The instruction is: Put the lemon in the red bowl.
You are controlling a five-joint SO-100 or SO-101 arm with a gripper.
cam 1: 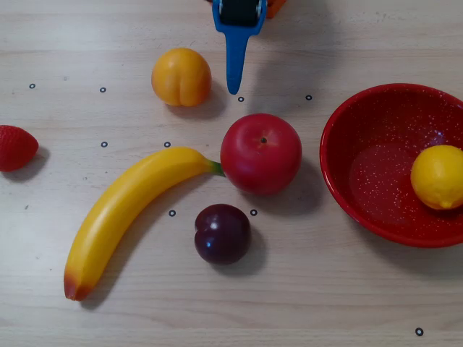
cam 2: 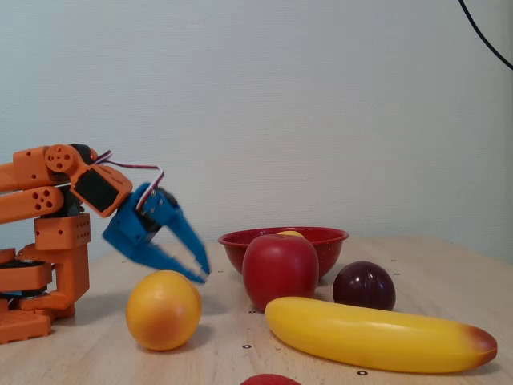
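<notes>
The blue claw (cam 2: 200,271) hung above the table with nothing between its fingers, which tapered to tips so close together in the fixed view that it looked nearly closed. In the overhead view the claw (cam 1: 234,88) entered at twelve o'clock and pointed down toward the centre, only one blue finger showing.

Nearest the fixed camera, a sliver of the strawberry (cam 2: 271,379) peeked up at the six o'clock edge, seen whole in the overhead view as the strawberry (cam 1: 14,147) at nine o'clock. Next came the banana (cam 2: 377,336) lying at four o'clock, and the peach (cam 2: 163,310) at seven o'clock, to the left of the claw tips. Behind the banana stood the apple (cam 2: 280,270) with the dark plum (cam 2: 365,285) to its right.

From above, the banana (cam 1: 124,213) ran on a slant from seven o'clock toward the centre, its stem tip just beside the apple (cam 1: 261,153); the plum (cam 1: 222,233) sat at six o'clock of the apple, and the peach (cam 1: 181,76) lay at eleven o'clock.

Farthest back stood the red bowl (cam 2: 321,241). The lemon (cam 1: 438,176) rested inside the red bowl (cam 1: 347,144) at three o'clock, toward its right wall; the lemon (cam 2: 290,233) barely cleared the rim in the fixed view.
</notes>
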